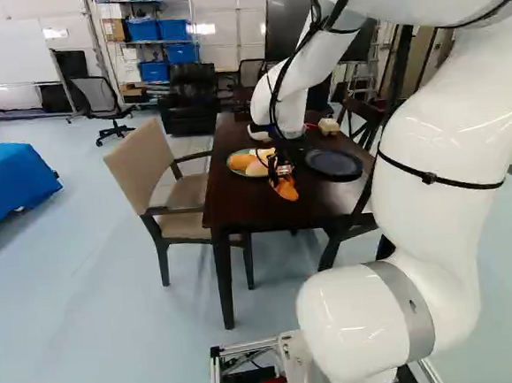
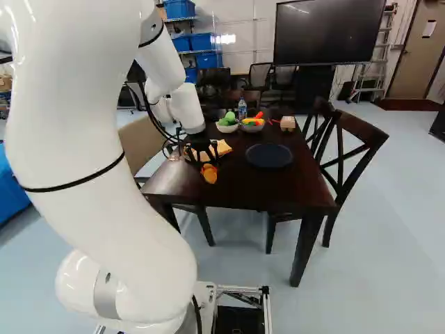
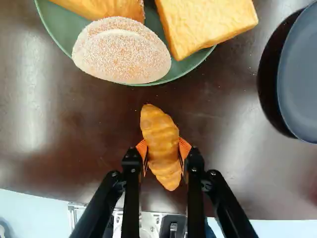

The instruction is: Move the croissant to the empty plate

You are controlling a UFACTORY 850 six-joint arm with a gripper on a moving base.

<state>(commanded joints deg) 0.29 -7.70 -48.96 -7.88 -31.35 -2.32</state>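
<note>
While chairs (image 1: pixel 141 162) flank the dark table (image 2: pixel 233 186), shelved bins (image 1: pixel 143 31) stand beyond.

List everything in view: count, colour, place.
croissant: one, golden, gripped
dark plate: one, blue-grey, on table
green plate: one, green, on table
bread: three pieces, golden and tan, green plate
bowls: two, white, holding colourful food, table's far end
bottle: one, clear, by bowls
block: one, tan, by bowls
table: one, dark brown, ahead
armchair: one, beige, table's left
wooden chairs: two, dark, table's right
office chairs: several, black and grey, back
screen: one, black, back
whiteboard: one, white, back left
shelf: one, with blue bins, back
door: one, brown, back right
covered thing: one, blue, far left
arm: one, white, above table
pincer: one, black, shut on croissant
</note>
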